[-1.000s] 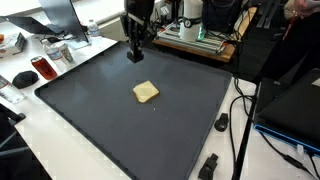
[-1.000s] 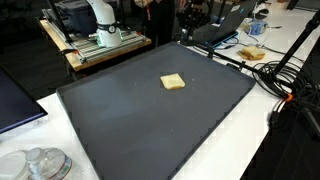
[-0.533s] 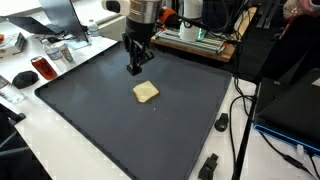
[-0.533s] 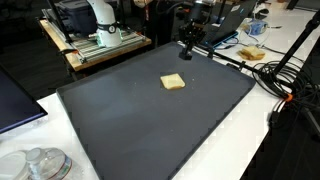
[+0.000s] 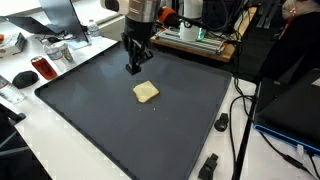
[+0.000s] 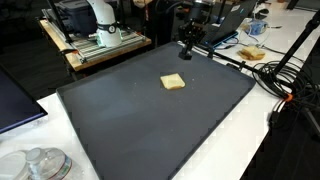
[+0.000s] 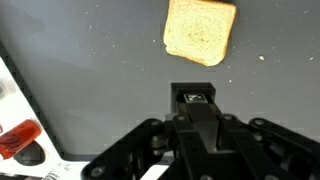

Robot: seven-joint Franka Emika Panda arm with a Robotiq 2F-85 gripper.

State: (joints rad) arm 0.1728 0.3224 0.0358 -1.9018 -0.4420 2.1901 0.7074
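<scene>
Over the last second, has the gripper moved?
Yes. The gripper moved from the far edge of the mat toward the toast, stopping short of it.

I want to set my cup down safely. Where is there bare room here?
The dark mat is bare on every side of the bread slice, widest along its near edge. Crowded: the far edge by the gripper, the white margin with the red object, and beside the cables.
</scene>
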